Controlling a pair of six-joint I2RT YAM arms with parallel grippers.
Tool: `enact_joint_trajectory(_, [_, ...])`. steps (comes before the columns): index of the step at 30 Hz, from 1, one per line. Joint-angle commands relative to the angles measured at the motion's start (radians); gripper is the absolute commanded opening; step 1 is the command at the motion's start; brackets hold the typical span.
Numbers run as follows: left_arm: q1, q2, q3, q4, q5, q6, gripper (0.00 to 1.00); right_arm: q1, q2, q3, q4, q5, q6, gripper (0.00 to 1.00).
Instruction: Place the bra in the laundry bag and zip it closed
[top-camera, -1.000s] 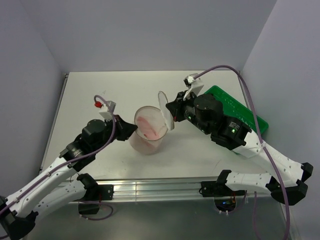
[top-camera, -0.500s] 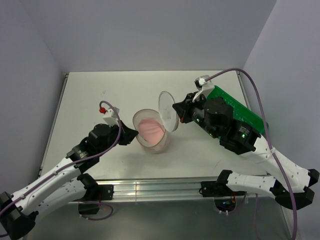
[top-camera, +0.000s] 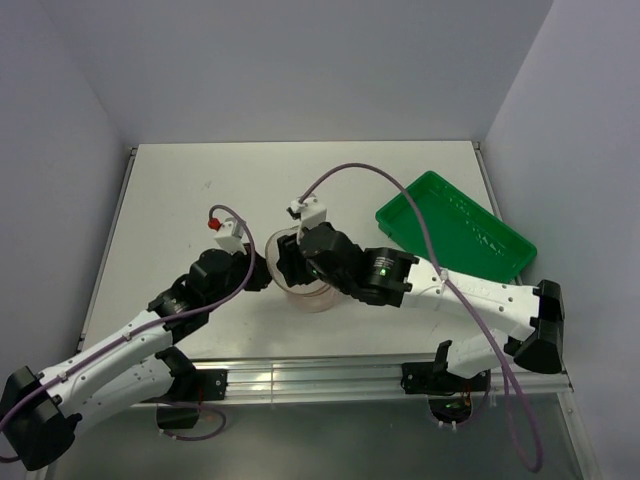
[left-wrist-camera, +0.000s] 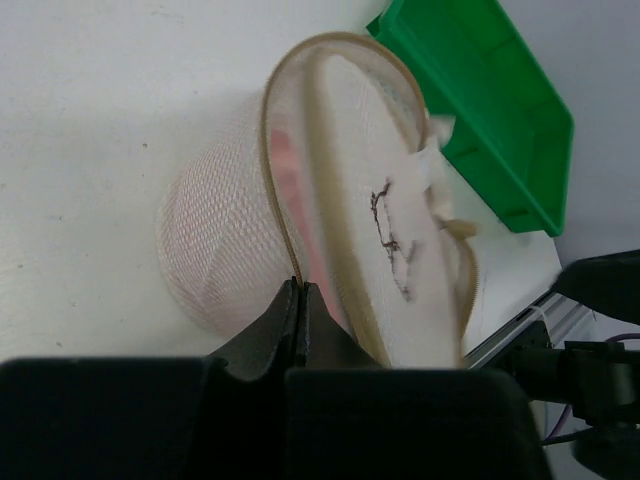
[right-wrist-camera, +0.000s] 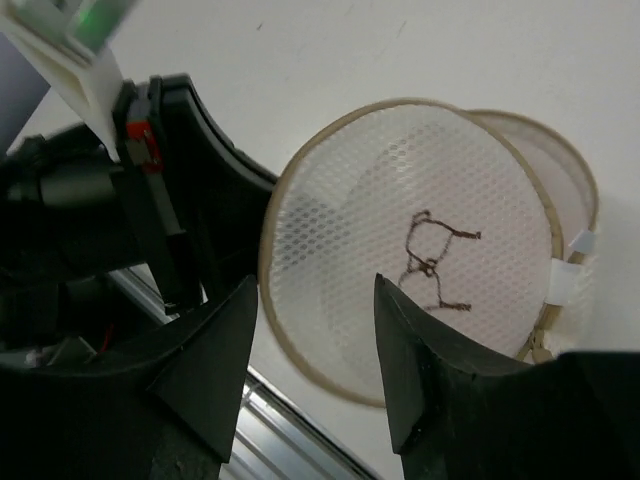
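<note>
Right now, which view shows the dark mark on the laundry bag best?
The right wrist view: the dark mark faces the camera. Left wrist shows it slanted; top view: the right arm hides it.

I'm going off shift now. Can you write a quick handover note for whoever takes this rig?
Left gripper: shut on the rim of the laundry bag.
Right gripper: open, above the bag's lid disc, holding nothing.
Bra: inside the bag, pink showing through the mesh.
Done: bra in.
Left: the lid stands ajar in the left wrist view; close it and zip it shut.
</note>
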Motion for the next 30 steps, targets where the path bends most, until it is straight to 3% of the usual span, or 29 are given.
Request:
enact_joint_trajectory(1, [0.004,-0.041,0.01,0.076,-0.002,-0.002,0.0,-0.016,-0.1,-0.011,0.086,-0.004,0.017,0.59])
enact_joint_trajectory(4, [0.012,-0.054,0.001,0.068,-0.005,0.005,0.0,-0.12,-0.207,-0.119,0.099,-0.039,0.045,0.58])
enact_joint_trajectory(6, [0.018,-0.051,-0.006,0.079,0.012,0.011,0.0,-0.215,-0.267,-0.21,0.114,-0.093,0.065,0.5])
enact_joint_trajectory(8, [0.024,-0.04,-0.003,0.086,0.023,0.014,0.0,-0.278,-0.299,-0.259,0.14,-0.128,0.074,0.49])
enact_joint_trajectory(13, [0.032,-0.009,0.024,0.097,0.059,0.04,0.0,-0.412,-0.246,-0.312,0.172,-0.236,0.062,0.5])
enact_joint_trajectory(21, [0.049,0.008,0.024,0.172,0.124,0.055,0.0,-0.415,-0.14,-0.312,0.203,-0.277,0.033,0.44])
enact_joint_trajectory(22, [0.05,0.008,0.024,0.175,0.129,0.058,0.0,-0.414,-0.126,-0.313,0.214,-0.302,0.022,0.37])
enact_joint_trajectory(23, [0.052,0.012,0.025,0.18,0.139,0.061,0.0,-0.414,-0.12,-0.315,0.247,-0.325,-0.004,0.23])
enact_joint_trajectory(28, [0.056,0.012,0.039,0.14,0.101,0.077,0.0,-0.417,-0.072,-0.28,0.238,-0.313,-0.032,0.2])
enact_joint_trajectory(30, [0.058,0.009,0.042,0.108,0.092,0.084,0.0,-0.417,-0.051,-0.251,0.194,-0.267,-0.025,0.23])
